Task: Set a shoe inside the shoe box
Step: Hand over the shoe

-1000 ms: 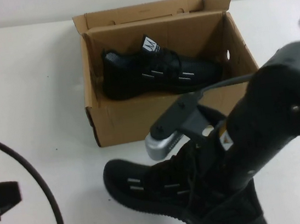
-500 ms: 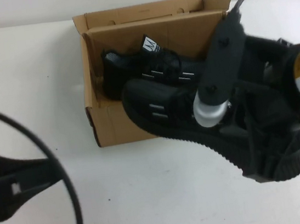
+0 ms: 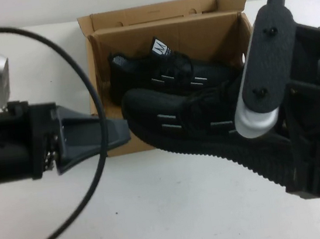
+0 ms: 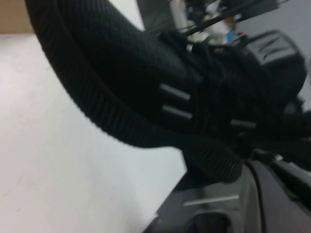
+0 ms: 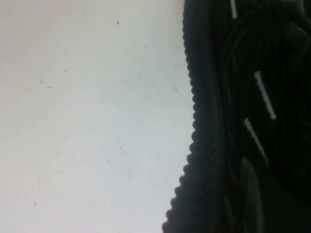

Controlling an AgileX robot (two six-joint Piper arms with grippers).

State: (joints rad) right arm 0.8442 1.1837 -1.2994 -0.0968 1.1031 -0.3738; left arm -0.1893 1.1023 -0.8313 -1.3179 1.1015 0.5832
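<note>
The shoe [image 3: 171, 112], a black mesh sneaker with silver dashes and a ridged sole, hangs tilted in the air over the front wall of the brown cardboard shoe box [image 3: 196, 32]. Its toe points to the box's left side. My right gripper [image 3: 310, 161] is shut on its heel end, and the right arm hides its tongue. The shoe also fills the left wrist view [image 4: 146, 97] and shows in the right wrist view [image 5: 218, 97]. My left gripper [image 3: 117, 134] sits by the box's front left corner, just left of the shoe's toe.
A twin black sneaker [image 3: 142, 74] with a white tongue label lies inside the box along its back wall. The left arm's black cable [image 3: 83, 76] loops over the white table [image 3: 162, 225] in front of the box's left wall.
My right gripper has lifted the shoe off the table and carried it back to the box's front edge. My left arm has swung in from the left to the shoe's toe.
</note>
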